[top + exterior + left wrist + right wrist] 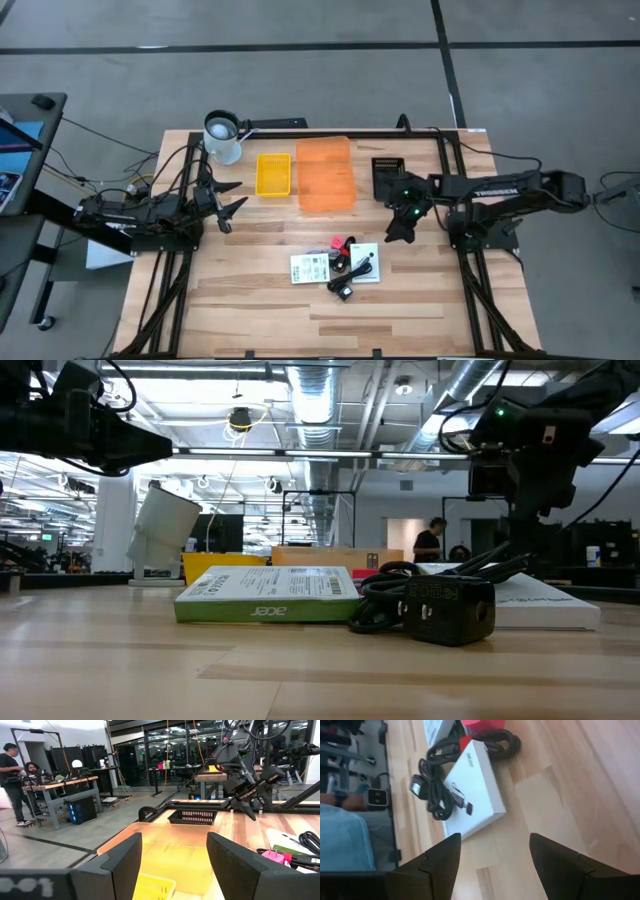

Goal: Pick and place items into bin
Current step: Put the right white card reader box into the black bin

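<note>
The items lie in a cluster near the table's middle front. They are a white printed card box (310, 268), a second white box (367, 262), a black cable with an adapter (345, 285) and a small red-pink piece (340, 245). My right gripper (401, 226) hangs open above the bare wood to the right of the cluster, tipped downward. In its wrist view the white box (475, 790) and the cable (437, 790) lie ahead of it. My left gripper (232, 202) waits open at the table's left, pointing level toward the orange bin (325, 173).
A small yellow bin (273, 173) stands left of the orange bin and a black mesh basket (388, 175) right of it, all along the far side. A white lamp (222, 136) stands at the far left. Bare wood lies between the bins and the items.
</note>
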`<state>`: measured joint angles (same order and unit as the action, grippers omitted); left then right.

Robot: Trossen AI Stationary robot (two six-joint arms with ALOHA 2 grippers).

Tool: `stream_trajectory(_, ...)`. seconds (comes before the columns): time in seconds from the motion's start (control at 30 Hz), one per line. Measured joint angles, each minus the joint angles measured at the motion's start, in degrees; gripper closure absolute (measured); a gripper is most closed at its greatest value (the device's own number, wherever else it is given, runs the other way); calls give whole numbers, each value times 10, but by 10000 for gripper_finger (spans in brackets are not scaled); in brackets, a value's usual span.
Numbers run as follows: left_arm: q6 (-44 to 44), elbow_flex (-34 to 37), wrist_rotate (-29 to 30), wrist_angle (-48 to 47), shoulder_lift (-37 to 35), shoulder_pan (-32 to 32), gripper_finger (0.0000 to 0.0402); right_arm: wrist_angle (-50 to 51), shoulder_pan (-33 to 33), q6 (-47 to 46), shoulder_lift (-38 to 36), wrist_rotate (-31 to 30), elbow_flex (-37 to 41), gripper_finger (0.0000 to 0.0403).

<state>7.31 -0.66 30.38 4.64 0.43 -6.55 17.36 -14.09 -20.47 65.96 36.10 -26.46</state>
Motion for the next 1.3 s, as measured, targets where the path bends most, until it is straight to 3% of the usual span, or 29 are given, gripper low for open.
stream_trajectory(1.03, 0, 0, 0, 0, 0, 0, 187, -26, 2, 26, 28, -1, 0, 170)
stream_trajectory(1.3, 0, 0, 0, 0, 0, 0, 187, -37, 31, 5, 28, -33, 0, 170)
